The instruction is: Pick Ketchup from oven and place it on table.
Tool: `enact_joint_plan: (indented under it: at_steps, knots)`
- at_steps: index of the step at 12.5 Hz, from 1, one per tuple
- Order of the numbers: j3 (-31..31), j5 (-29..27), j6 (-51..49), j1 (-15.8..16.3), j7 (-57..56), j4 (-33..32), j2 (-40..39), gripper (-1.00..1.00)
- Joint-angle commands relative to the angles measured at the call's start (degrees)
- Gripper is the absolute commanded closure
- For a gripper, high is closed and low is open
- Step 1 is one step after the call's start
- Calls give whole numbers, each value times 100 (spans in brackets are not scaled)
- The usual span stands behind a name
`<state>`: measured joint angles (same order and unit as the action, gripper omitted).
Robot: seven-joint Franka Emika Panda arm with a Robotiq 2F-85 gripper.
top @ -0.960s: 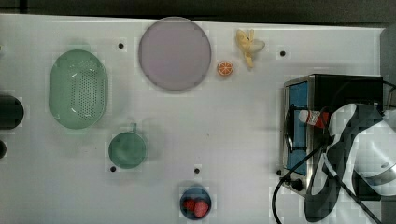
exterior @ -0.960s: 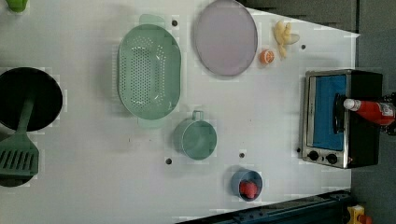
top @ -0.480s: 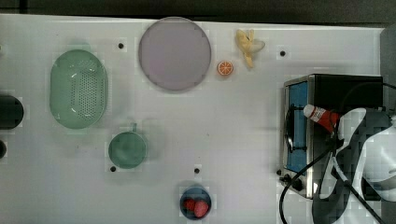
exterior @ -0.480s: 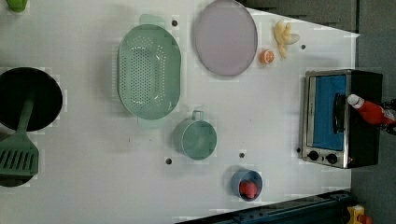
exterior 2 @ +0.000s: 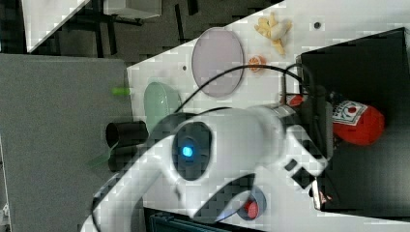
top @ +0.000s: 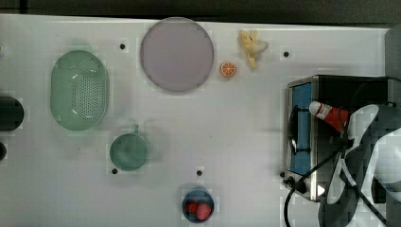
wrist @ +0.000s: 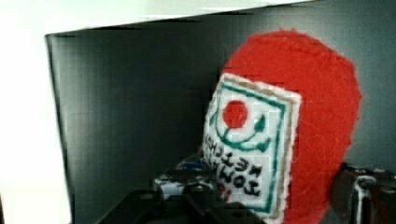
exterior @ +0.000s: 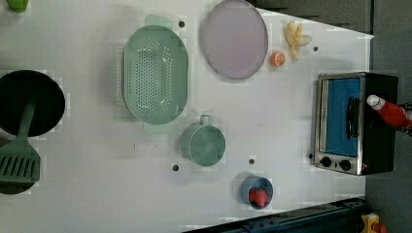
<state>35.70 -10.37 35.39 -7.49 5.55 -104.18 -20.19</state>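
Note:
The ketchup is a red bottle with a white cap, over the black roof of the oven at the top view's right. Its cap points towards the oven's blue glass door. My gripper is shut on the bottle's body, with the white arm covering the bottle's far end. In the wrist view the ketchup and its white label sit between my dark fingers. In the right view, the gripper clasps the ketchup above the oven. The white table lies beside the oven.
On the table stand a pale purple plate, a green colander, a green cup, and a blue bowl with strawberries. An orange slice and a peeled banana lie near the plate. A black cable hangs past the oven's knobs.
The fingers have closed from wide open onto the ketchup. The bottle has shifted slightly towards the top view's right, and its cap has tilted up.

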Motion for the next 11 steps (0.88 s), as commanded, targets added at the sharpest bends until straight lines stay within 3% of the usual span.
enact_joint_plan:
  at_steps: [1, 6, 11]
  knots:
    - [-78, 287, -232, 436, -195, 802, 617, -27]
    - [-292, 759, -2519, 930, -194, 1791, 1043, -27]
    - [-1450, 852, -3347, 1426, -194, 1850, 1262, -27]
